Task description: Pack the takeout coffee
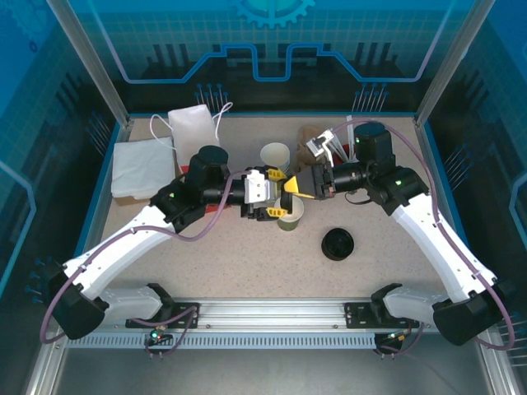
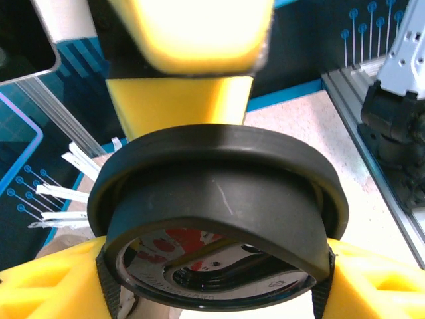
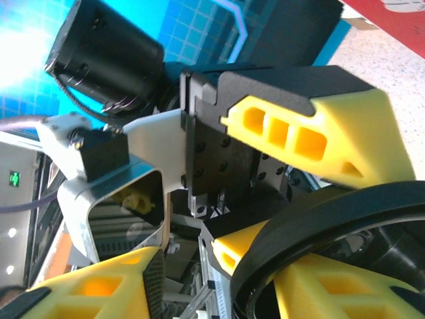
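Now the left pincer (image 2: 212,287) grips the black lid (image 2: 219,199) from both sides, and the right pincer (image 1: 295,191) is let go, jaws apart. The green takeout coffee cup (image 1: 291,217) sits on the tabletop (image 1: 247,263), just under both pincers. I think the lid has to go down onto it.

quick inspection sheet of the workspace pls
surface: speckled table, no spills seen
job's things: yellow-green cup upright under the grippers; black lid held above it
clutter: lidless cup, lid stack, white bag, white paper stack
grippers: left gripper shut on the black lid; right gripper open beside it
cables: purple cables loop along both arms
surroundings: blue-panelled enclosure
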`<state>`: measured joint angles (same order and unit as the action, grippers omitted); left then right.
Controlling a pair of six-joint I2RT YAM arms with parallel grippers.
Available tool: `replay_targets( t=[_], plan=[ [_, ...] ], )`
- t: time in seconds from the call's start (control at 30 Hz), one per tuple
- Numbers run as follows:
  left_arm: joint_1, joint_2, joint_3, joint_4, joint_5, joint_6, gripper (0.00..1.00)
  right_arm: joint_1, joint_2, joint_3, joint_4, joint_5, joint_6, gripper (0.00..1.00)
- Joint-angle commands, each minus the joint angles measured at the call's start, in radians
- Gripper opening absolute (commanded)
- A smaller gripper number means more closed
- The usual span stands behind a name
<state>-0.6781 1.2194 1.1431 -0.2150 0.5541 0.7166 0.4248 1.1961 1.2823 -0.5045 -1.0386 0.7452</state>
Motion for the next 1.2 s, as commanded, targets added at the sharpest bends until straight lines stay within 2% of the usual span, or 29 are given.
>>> replay_targets(
  t=[0.0, 0.07, 0.23, 0.4, 0.43, 0.5, 0.83, 1.17],
  plan=[
    [-0.018, 0.014, 0.045, -0.108, -0.056, 0.071, 0.68, -0.026, 0.009, 0.015, -0.139, 0.082, -0.079, 0.53],
    [-0.025, 0.031, 0.059, -0.147, -0.09, 0.075, 0.67, -0.047, 0.008, 0.015, -0.201, 0.147, -0.107, 0.56],
    [-0.041, 0.086, 0.094, -0.237, -0.162, 0.078, 0.67, -0.108, 0.01, -0.016, -0.329, 0.325, -0.156, 0.58],
    [-0.076, 0.154, 0.138, -0.32, -0.26, 0.1, 0.66, -0.144, 0.015, -0.053, -0.5, 0.646, -0.186, 0.59],
    [-0.083, 0.171, 0.15, -0.339, -0.282, 0.102, 0.66, -0.145, 0.018, -0.06, -0.535, 0.72, -0.187, 0.61],
    [-0.099, 0.204, 0.171, -0.373, -0.322, 0.109, 0.66, -0.144, 0.021, -0.081, -0.565, 0.792, -0.194, 0.61],
    [-0.146, 0.386, 0.328, -0.572, -0.523, 0.173, 0.65, -0.158, 0.0, -0.189, -0.58, 0.916, -0.189, 0.61],
    [-0.153, 0.499, 0.451, -0.689, -0.653, 0.233, 0.65, -0.192, -0.049, -0.246, -0.572, 0.914, -0.202, 0.61]
  ],
)
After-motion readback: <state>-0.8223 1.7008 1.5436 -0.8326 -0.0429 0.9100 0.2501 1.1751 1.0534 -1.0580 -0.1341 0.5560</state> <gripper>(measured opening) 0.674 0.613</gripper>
